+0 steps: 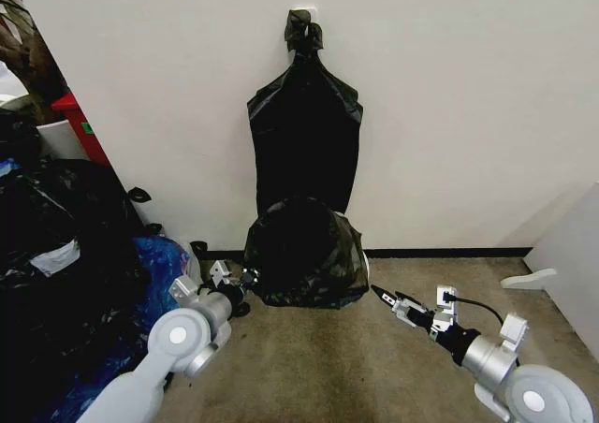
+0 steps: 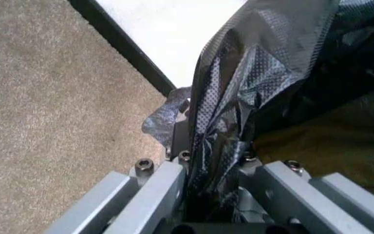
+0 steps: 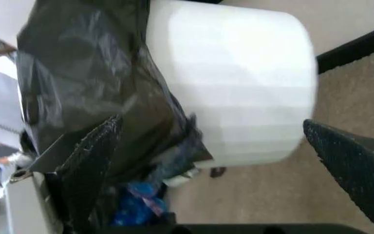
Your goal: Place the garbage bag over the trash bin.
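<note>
Left hand (image 1: 245, 279) clenched on garbage bag (image 1: 306, 252) | right hand (image 1: 381, 297) released beside trash bin (image 3: 239, 83)

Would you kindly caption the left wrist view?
Left hand shut on the garbage bag above carpet.

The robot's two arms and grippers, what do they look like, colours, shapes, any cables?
Both arms are silver-grey tubes with rounded joint housings capped by white discs. The left gripper has a grey metal block body with visible hex bolts. The right gripper has black, tapering, pointed fingers with a textured, dimpled surface. A black cable loops over the right wrist, beside small white mounted blocks.
</note>
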`<state>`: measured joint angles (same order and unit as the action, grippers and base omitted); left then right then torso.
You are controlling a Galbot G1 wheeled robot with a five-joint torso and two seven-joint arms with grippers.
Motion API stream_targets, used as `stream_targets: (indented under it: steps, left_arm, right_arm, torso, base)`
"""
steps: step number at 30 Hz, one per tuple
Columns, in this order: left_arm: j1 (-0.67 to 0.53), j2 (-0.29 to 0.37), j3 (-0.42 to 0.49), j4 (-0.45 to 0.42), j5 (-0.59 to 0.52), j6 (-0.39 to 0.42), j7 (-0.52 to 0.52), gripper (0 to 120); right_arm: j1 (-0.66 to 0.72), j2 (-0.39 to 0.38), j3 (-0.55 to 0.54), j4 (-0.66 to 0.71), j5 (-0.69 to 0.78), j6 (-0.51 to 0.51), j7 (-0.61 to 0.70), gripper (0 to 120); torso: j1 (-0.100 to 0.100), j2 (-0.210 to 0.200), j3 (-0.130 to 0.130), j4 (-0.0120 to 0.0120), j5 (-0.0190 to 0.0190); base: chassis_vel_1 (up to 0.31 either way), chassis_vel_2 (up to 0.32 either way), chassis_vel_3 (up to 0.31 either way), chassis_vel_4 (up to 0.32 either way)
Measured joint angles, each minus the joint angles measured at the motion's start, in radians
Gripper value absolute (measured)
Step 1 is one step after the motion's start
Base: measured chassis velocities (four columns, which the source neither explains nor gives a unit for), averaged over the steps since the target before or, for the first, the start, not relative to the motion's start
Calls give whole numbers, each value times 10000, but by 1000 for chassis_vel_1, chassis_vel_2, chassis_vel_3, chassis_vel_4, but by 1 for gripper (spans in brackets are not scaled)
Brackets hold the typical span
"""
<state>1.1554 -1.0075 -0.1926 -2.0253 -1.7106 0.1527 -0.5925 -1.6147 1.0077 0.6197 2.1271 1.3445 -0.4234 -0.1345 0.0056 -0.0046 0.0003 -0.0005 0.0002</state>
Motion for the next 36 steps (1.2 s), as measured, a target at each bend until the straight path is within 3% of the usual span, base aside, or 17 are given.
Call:
stream_targets:
  steps: [4, 9, 24, 36]
  left_arm:
    - [25, 16, 37, -28, 18, 6, 6, 1]
    - [26, 47, 36, -143, 24, 5, 10, 1]
    - [238, 119, 16, -769, -288, 44, -202, 1]
    - [198, 81, 221, -802, -187, 188, -550, 1]
  right_arm:
    - [374, 330, -167, 324, 620, -390, 945, 100]
    - [535, 485, -383, 180, 157, -430, 1031, 100]
    - [782, 729, -458, -1273, -1174, -236, 90, 100]
    - [98, 770, -282, -950, -1836, 104, -718, 100]
  torso:
    - [0, 0, 0, 1, -2]
    - [0, 0, 1, 0, -1]
    - [0, 0, 1, -1, 1]
    - [0, 0, 0, 0, 1]
  base:
    - [0, 0, 0, 0]
    - [0, 0, 0, 0]
    - [0, 0, 0, 0]
    - [0, 0, 0, 0]
